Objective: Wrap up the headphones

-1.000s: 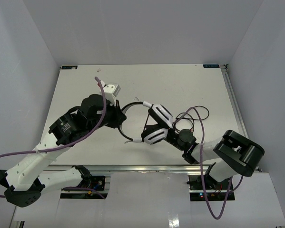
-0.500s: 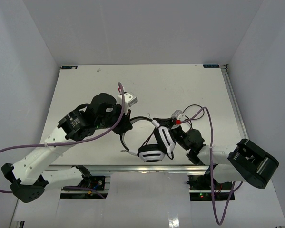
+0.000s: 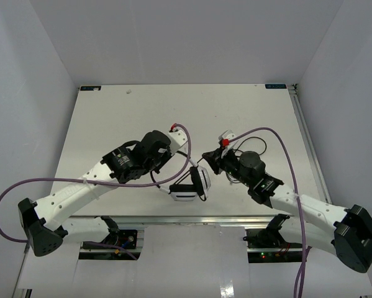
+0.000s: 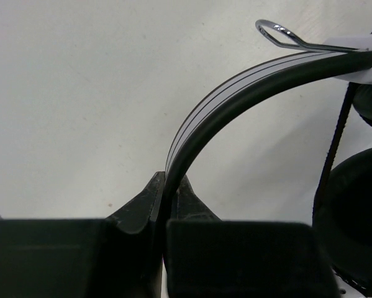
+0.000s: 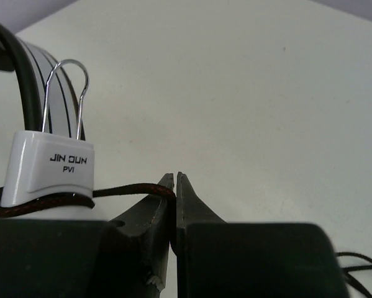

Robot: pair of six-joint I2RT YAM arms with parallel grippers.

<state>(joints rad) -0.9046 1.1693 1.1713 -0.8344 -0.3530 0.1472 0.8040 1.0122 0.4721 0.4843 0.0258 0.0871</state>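
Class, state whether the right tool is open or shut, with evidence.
Shut: the right tool pinches the headphones' cord, tips nearly touching.

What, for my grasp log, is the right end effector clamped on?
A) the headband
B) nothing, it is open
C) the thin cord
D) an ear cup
C: in the right wrist view the right end effector has its fingers shut on the cord, which runs from the white block of the headphones straight in between them.
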